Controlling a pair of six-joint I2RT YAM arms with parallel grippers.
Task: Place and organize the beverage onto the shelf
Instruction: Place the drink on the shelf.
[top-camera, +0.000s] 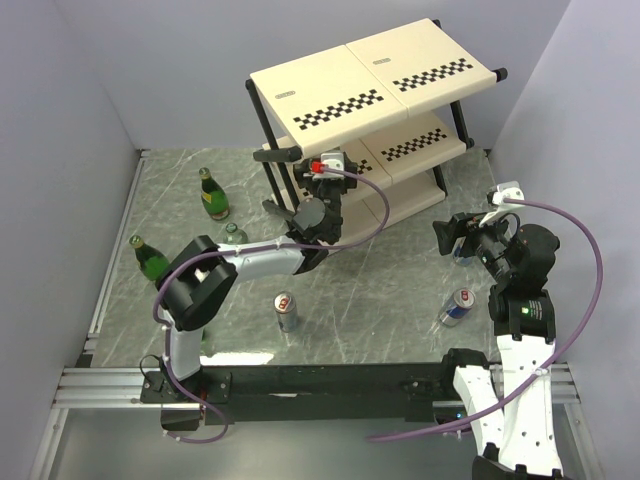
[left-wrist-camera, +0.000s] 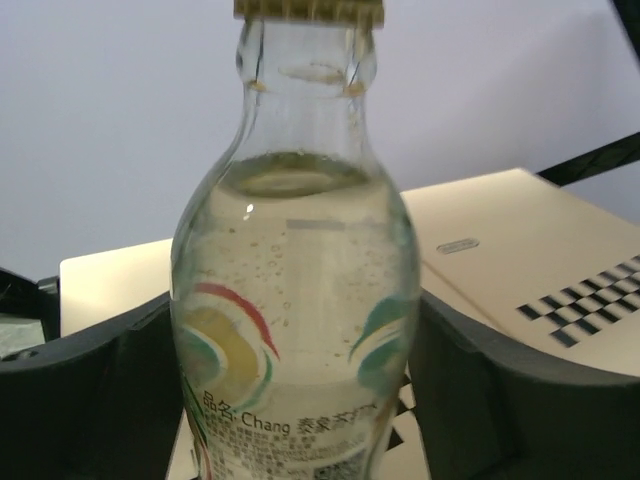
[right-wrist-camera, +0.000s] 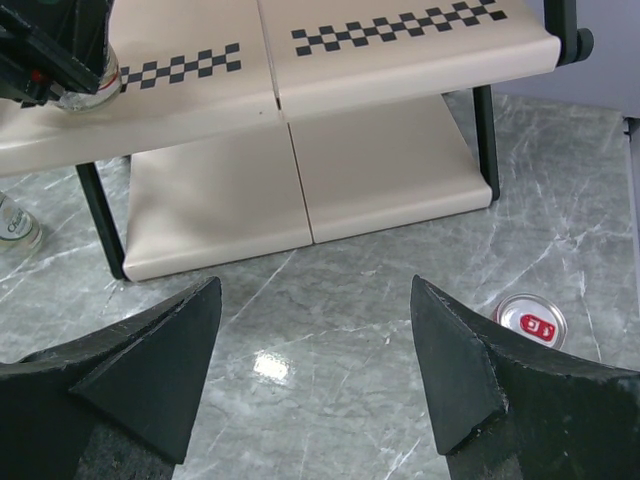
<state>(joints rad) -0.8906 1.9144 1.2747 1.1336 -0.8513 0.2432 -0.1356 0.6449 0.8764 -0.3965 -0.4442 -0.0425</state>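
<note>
My left gripper (left-wrist-camera: 296, 400) is opening around a clear bottle (left-wrist-camera: 295, 250) with a gold cap, standing upright. In the right wrist view that bottle's base (right-wrist-camera: 88, 92) is at the left end of the shelf's (right-wrist-camera: 400, 60) middle tier. In the top view the left gripper (top-camera: 287, 185) is at the shelf's (top-camera: 340, 85) left front and hides the bottle. My right gripper (right-wrist-camera: 315, 290) (top-camera: 452, 235) is open and empty above the table, right of the shelf. Two green bottles (top-camera: 211, 195) (top-camera: 150, 260), a second clear bottle (top-camera: 234, 233) and three cans (top-camera: 286, 311) (top-camera: 456, 307) (top-camera: 463, 248) stand on the table.
The grey marble table is walled by pale panels on the left, back and right. A can (right-wrist-camera: 531, 323) stands just right of my right gripper's fingers. The second clear bottle (right-wrist-camera: 15, 225) stands left of the shelf's black leg (right-wrist-camera: 98, 215).
</note>
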